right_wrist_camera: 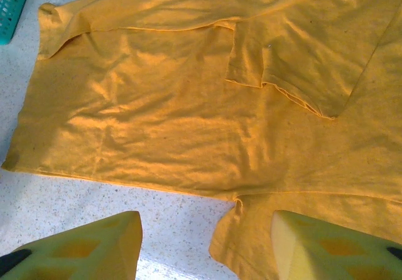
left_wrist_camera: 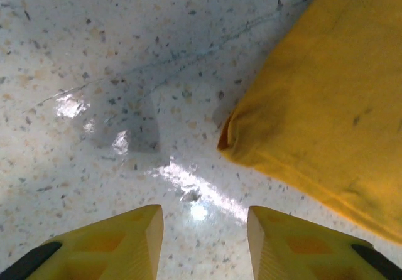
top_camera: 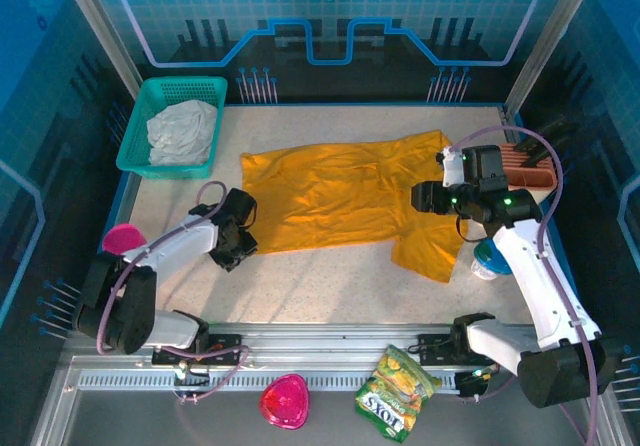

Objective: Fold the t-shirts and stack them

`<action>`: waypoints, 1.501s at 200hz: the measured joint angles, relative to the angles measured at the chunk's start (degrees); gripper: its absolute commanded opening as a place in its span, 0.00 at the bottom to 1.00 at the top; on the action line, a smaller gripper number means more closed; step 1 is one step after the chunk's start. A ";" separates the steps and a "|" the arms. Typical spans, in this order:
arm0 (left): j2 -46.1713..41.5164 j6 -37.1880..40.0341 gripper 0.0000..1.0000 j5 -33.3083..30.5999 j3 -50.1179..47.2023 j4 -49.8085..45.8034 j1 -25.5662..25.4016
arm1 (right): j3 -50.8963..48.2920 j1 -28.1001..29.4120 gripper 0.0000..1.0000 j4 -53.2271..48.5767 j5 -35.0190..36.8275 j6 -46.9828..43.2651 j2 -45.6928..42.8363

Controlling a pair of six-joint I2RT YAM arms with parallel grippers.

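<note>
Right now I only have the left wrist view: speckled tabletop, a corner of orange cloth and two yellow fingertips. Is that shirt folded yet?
Observer: Not yet. The t-shirt lies mostly spread out mid-table, with one sleeve turned in over its body.
Operator: Where is the other arm?
Observer: The right gripper hangs open above the t-shirt's end nearest the right arm, holding nothing.
Operator: Any more laundry around?
Observer: A teal basket at the far left corner holds a crumpled white cloth.
</note>
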 measured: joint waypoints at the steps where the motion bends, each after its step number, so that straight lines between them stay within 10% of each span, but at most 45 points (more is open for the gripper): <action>1: 0.07 0.00 0.38 -0.04 0.00 0.07 0.00 | 0.00 0.00 0.58 0.00 -0.02 0.00 0.00; 95: 7.37 -1.38 0.35 -3.76 0.81 5.05 -0.02 | -0.09 0.00 0.58 -0.02 -0.37 -0.17 -0.22; 152: 13.51 1.68 0.00 -5.53 6.93 1.14 0.15 | -0.24 0.00 0.57 0.00 -1.29 -0.63 -0.33; 226: 16.13 9.33 0.00 -8.15 10.60 6.47 3.13 | -1.36 0.50 0.72 3.45 -5.62 -3.15 -12.52; 300: 15.23 15.72 0.00 -6.45 10.60 8.31 4.37 | 1.09 9.92 0.62 -7.45 -2.40 -30.49 -17.22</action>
